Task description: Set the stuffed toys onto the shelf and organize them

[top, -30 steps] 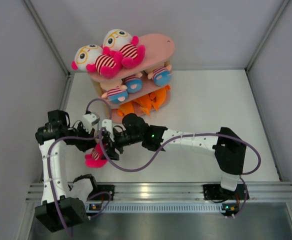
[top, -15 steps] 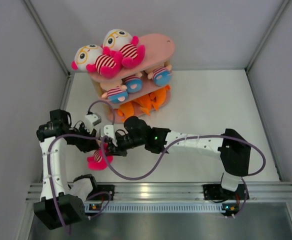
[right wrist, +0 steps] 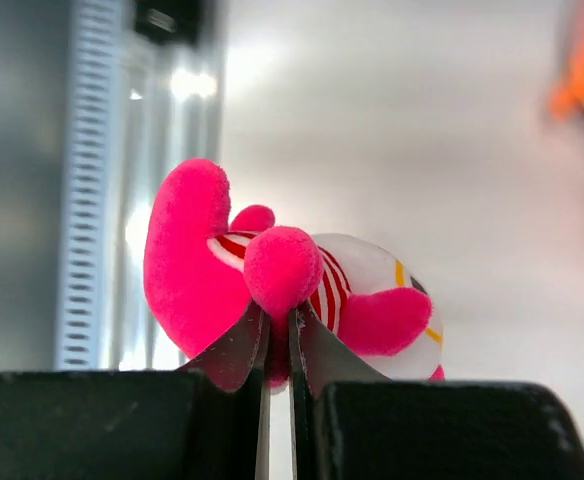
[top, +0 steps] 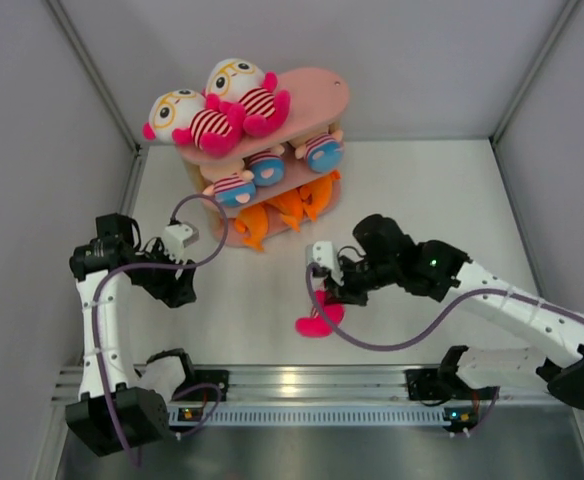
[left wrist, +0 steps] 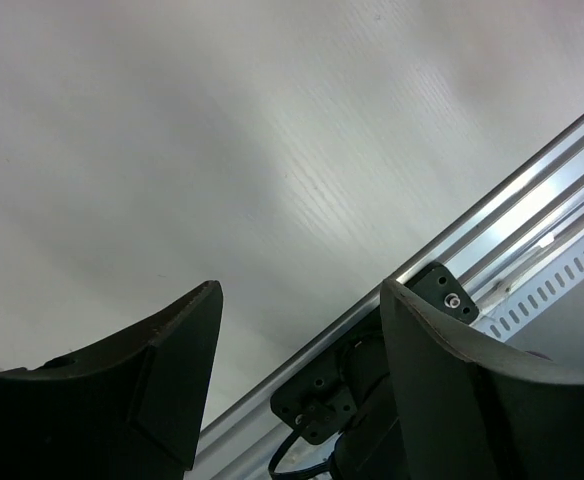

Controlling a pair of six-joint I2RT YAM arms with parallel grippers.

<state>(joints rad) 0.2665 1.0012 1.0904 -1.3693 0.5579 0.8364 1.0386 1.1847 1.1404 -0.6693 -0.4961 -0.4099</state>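
The pink three-tier shelf (top: 317,95) stands at the back of the table. Two white-headed stuffed toys (top: 177,115) (top: 237,85) lie on its top board, peach-headed ones (top: 234,187) on the middle board and orange sharks (top: 287,208) at the bottom. My right gripper (top: 330,290) (right wrist: 277,345) is shut on a magenta limb of a third white-headed doll (top: 320,318) (right wrist: 302,280), which hangs just above the table's middle. Over the table's left side, my left gripper (top: 179,290) (left wrist: 300,290) is open, with nothing between its fingers.
The aluminium rail (top: 322,380) (left wrist: 512,230) with the arm bases runs along the near edge. Grey walls (top: 32,150) close in the left, right and back. A purple cable (top: 412,340) loops under the right arm.
The doll passed from my left gripper to my right one. The right gripper shut on it and carried it right to the table's middle. The left gripper opened.
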